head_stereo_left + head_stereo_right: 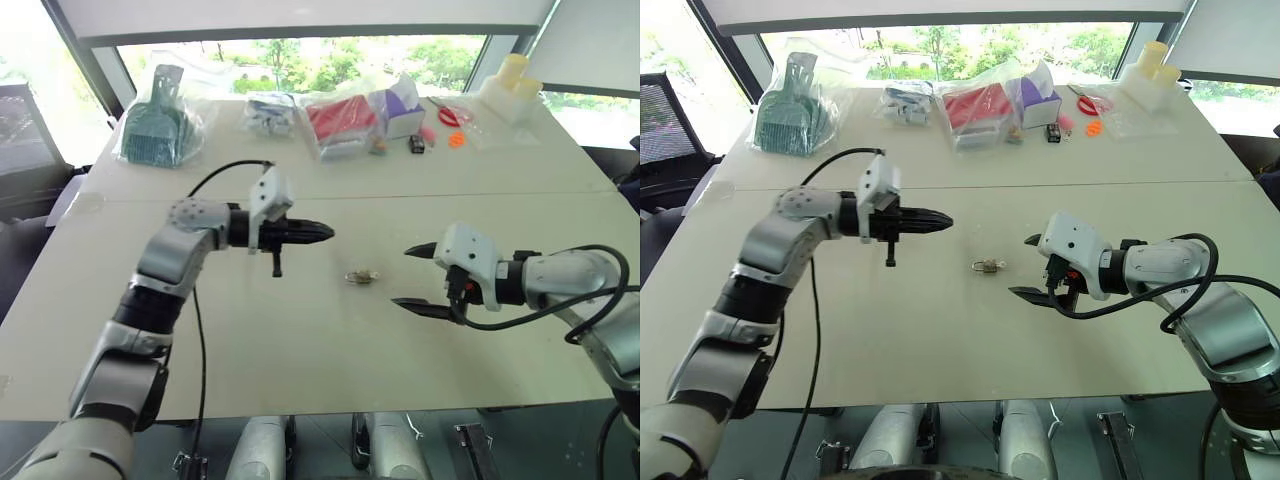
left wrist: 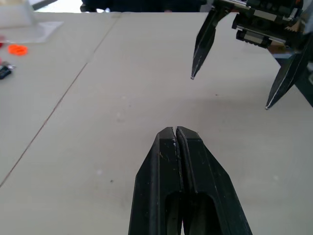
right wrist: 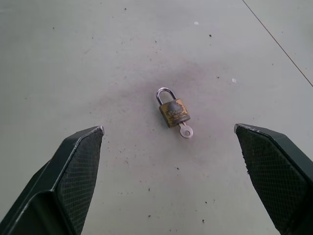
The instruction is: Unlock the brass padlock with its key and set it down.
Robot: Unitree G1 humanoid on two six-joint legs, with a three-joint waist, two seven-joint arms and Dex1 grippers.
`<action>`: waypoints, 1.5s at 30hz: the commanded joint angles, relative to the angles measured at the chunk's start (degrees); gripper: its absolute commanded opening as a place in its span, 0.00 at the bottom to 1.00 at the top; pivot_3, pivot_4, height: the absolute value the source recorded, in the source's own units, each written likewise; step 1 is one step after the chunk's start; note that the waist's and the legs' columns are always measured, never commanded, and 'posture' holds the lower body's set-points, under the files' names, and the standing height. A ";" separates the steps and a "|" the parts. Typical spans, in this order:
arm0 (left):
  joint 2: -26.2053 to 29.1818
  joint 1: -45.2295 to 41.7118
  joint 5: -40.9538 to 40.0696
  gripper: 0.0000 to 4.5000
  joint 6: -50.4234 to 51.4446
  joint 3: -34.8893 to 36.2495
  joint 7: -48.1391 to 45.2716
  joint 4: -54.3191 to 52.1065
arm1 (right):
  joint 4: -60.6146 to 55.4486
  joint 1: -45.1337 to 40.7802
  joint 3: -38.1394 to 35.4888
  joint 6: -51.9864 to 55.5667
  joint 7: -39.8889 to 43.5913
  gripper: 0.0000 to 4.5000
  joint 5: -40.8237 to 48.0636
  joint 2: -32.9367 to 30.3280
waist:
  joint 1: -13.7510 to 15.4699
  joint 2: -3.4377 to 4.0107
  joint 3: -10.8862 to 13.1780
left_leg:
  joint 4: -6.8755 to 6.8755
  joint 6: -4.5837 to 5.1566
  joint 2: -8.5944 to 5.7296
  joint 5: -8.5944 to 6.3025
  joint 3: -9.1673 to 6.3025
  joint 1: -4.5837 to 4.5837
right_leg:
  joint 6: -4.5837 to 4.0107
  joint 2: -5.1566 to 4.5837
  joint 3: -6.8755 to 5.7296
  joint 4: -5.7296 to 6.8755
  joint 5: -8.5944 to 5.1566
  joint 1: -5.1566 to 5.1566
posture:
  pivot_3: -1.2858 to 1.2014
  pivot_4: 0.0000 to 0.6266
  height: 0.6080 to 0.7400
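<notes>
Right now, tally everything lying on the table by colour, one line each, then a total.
Brass: 1, the brass padlock with its key
Green: 1, bagged dustpan
Red: 2, bagged pack and scissors
Purple: 1, box
Orange: 1, small ring
Pale yellow: 1, bagged cylinders
White: 1, bagged parts
Black: 1, small item
Pink: 1, small item
Tan: 1, small item
Total: 11

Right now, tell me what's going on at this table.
A two-armed robot is working on a small brass padlock that lies flat on the table between its arms, with its key in the keyhole and the shackle looking closed. Nothing holds it. The right gripper hangs wide open just beside it, aimed at it. The left gripper is shut and empty, above the table on the lock's other side. Bagged goods sit along the far edge.
</notes>
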 commanded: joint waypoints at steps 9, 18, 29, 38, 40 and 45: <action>-8.01 -0.74 10.07 0.79 -13.17 -5.44 -0.02 15.42 | -4.99 3.38 -3.58 1.03 -2.92 1.00 0.66 -0.48 | 0.13 -0.01 0.01 | 0.01 0.01 0.03 0.00 -0.03 -0.02 | 0.00 -0.01 0.00 0.00 0.00 -0.02 | 0.52 0.24 1.00; -12.43 -2.13 13.78 0.99 -18.71 -4.81 1.18 25.44 | -5.83 3.83 -3.56 1.54 -3.71 1.00 0.63 -0.33 | 0.07 -0.02 0.01 | 0.03 0.01 0.04 -0.01 -0.05 -0.02 | -0.01 -0.02 0.00 0.01 0.00 -0.02 | 0.52 0.24 1.00; -15.99 -4.66 16.31 0.99 -22.51 -4.08 3.27 34.50 | -6.49 4.17 -3.77 1.95 -4.07 1.00 0.69 -0.46 | 0.33 -0.04 -0.01 | 0.04 0.02 0.04 -0.01 -0.08 -0.01 | -0.01 -0.03 -0.01 0.01 0.01 0.01 | 0.52 0.24 1.00; -15.51 -3.20 18.77 0.59 -26.56 -5.16 2.56 33.70 | -6.86 4.61 -4.00 2.17 -4.31 1.00 0.65 -0.49 | 1.34 -0.03 -0.01 | 0.05 0.01 0.04 -0.01 -0.06 0.00 | -0.03 -0.03 -0.01 0.01 0.02 0.01 | 0.52 0.24 1.00; -15.35 -2.94 18.48 0.39 -26.61 -5.01 2.25 32.93 | -6.79 4.39 -3.76 2.18 -4.35 1.00 0.58 -0.43 | 1.36 -0.03 -0.01 | 0.05 0.01 0.05 -0.01 -0.06 0.01 | -0.07 -0.03 -0.01 0.01 0.03 0.01 | 0.52 0.24 1.00; -15.31 -2.73 18.19 0.16 -26.19 -4.66 2.50 31.23 | -6.05 3.63 -2.49 1.38 -4.49 1.00 -0.30 -0.10 | 1.36 -0.03 -0.01 | 0.06 0.02 0.05 -0.01 -0.07 0.01 | -0.08 -0.02 -0.01 0.01 0.04 0.01 | 0.52 0.24 1.00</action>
